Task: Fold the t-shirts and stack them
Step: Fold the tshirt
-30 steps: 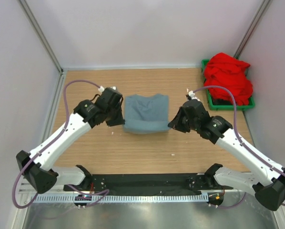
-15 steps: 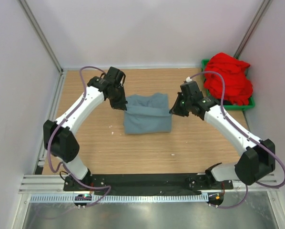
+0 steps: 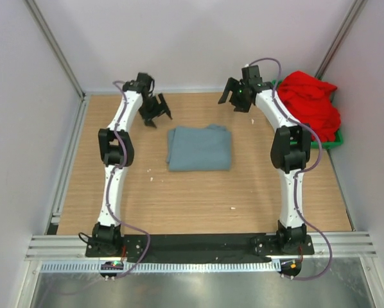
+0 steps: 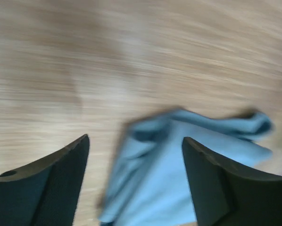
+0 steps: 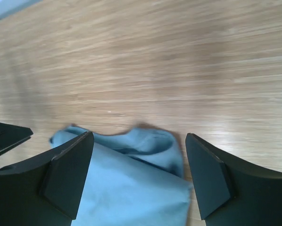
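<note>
The grey-blue t-shirt (image 3: 199, 148) lies folded into a rectangle in the middle of the wooden table. Neither gripper touches it. My left gripper (image 3: 157, 115) hangs open above the table, beyond the shirt's far left corner. The left wrist view, which is blurred, shows the shirt (image 4: 178, 174) below the open left gripper (image 4: 135, 138). My right gripper (image 3: 234, 98) is open too, off the shirt's far right corner. In the right wrist view the folded shirt (image 5: 131, 188) lies under the empty right gripper (image 5: 139, 134). The red t-shirt (image 3: 307, 106) sits bunched in a bin at the back right.
The green bin (image 3: 287, 135) holding the red shirt stands against the right wall. Both arms stretch up the table's sides from their bases at the near edge. White walls close in the table (image 3: 198, 199) on three sides.
Both grippers were shut on the grey-blue shirt's side edges, carried them towards the far side, then let go and opened. The arms are now stretched further towards the back wall, and the shirt lies flat.
</note>
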You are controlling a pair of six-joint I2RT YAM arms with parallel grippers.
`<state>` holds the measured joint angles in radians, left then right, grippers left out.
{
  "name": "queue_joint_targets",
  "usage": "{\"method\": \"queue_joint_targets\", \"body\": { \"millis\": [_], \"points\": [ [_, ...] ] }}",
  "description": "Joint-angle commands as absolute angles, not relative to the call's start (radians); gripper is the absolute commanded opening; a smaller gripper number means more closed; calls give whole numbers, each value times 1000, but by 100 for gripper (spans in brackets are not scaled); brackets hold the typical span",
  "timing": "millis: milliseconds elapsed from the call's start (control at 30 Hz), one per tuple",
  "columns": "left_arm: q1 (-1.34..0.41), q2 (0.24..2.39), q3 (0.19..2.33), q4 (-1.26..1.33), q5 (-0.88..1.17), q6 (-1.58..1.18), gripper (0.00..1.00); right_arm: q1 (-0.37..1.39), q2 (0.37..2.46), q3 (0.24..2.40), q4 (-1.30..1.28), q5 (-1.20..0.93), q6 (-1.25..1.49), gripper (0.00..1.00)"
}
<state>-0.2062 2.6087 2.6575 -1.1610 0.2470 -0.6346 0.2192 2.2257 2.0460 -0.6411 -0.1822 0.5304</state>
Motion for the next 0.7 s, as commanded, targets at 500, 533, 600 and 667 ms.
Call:
{"method": "queue_joint_targets", "body": {
  "millis": [500,533,600,667],
  "points": [
    [-212,2080,1867,-839,314,-557,71,219,1672,1278,-354,-244,528,84],
    [-216,2091,1871,-830,322,-552,70,219,1678,1273,-365,-247,528,84],
    [-235,2118,1919,-831,330,-534,64,219,1669,1234,-355,-258,540,81],
    [-250,2164,1975,-841,327,-520,62,219,1620,1143,-316,-288,560,81]
  ]
}}
